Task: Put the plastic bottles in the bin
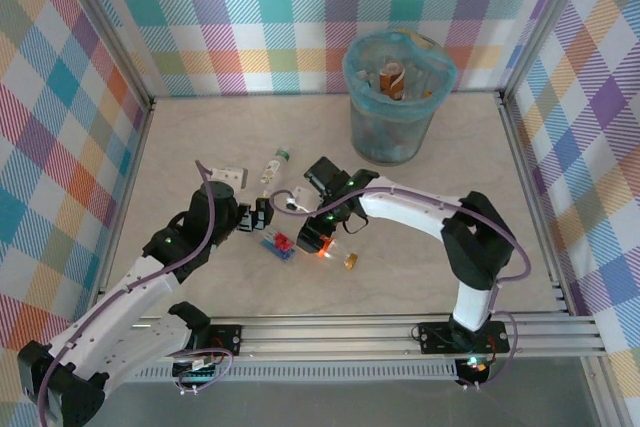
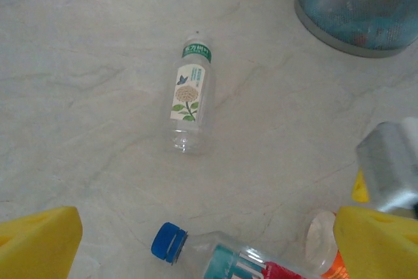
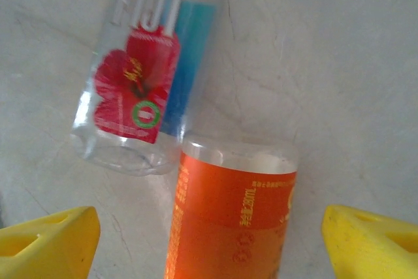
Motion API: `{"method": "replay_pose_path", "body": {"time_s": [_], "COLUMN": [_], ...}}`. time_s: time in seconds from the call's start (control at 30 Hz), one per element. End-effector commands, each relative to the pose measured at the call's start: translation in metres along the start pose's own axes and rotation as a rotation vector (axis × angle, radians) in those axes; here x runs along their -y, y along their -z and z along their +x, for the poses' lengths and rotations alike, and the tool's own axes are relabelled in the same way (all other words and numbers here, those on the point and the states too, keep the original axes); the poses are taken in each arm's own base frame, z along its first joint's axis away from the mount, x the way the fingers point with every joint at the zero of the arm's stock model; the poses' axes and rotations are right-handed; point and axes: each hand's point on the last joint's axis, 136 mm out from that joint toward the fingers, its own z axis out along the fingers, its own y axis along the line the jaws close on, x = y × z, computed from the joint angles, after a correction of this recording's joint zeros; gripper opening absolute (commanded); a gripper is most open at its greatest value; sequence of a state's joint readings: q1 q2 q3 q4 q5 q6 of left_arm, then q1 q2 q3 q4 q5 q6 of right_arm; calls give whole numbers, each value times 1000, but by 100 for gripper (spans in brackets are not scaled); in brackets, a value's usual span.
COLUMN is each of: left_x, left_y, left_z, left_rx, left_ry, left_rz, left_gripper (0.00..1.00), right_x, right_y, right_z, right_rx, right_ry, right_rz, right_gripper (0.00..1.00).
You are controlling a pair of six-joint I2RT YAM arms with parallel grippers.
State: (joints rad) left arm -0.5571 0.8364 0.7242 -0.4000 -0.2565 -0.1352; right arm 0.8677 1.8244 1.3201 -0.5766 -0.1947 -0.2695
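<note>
Three plaid walls [image 1: 280,17], pale marbled tabletop [image 1: 200,127], bin [image 1: 388,132]

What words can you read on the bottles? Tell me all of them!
"FIJI": on the clear bottle with the red flower.
Orange bottle: small yellow print, too blurred to read.
Green-label bottle: white characters on its green band, too small to read.

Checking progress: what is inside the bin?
Inside the bin, a few bottles show above its blue liner, one orange and white; whatever lies deeper is hidden by the liner and wall.
</note>
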Motion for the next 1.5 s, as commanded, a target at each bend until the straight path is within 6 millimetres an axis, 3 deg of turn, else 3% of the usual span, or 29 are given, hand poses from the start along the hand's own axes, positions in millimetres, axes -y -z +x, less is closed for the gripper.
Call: {"method": "replay_pose_path", "body": {"time_s": [0.0, 0.23, 0.37, 0.53, 0.7, 0.8, 0.87, 1.0, 1.1, 1.27, 1.37, 1.47], "left_x": [-9, -9, -9, -10, -8, -2, 3, 19, 34, 63, 83, 96], "left_y": [2, -2, -2, 0, 3, 4, 6, 7, 9, 2, -5, -10], "left_z": [3, 6, 5, 1, -10, -26, -42, -82, -116, -171, -195, -214], "left_rx": [0, -5, -5, 2, 30, 60, 87, 143, 195, 279, 288, 305], "left_ry": [23, 18, 17, 13, 12, 3, -6, -35, -54, -80, -88, -81], "left_rz": [-31, -33, -33, -36, -29, -11, 4, 50, 99, 189, 255, 298], "left_gripper": [99, 99, 99, 99, 98, 98, 98, 97, 96, 96, 95, 94], "right_x": [6, 13, 15, 15, 15, 16, 21, 45, 66, 114, 144, 180], "right_y": [-11, -36, -41, -33, -7, 26, 58, 139, 211, 322, 369, 391], "right_z": [6, 26, 26, 23, 16, -1, -22, -73, -113, -162, -180, -192], "right_rx": [-48, -161, -171, -170, -153, -81, 6, 227, 429, 745, 896, 989], "right_ry": [-62, -109, -120, -117, -108, -101, -90, -62, -25, 27, 15, 1], "right_rz": [13, 16, 12, 20, 47, 70, 98, 213, 327, 578, 681, 786], "right_gripper": [87, 87, 77, 64, 61, 60, 59, 57, 56, 53, 52, 52]}}
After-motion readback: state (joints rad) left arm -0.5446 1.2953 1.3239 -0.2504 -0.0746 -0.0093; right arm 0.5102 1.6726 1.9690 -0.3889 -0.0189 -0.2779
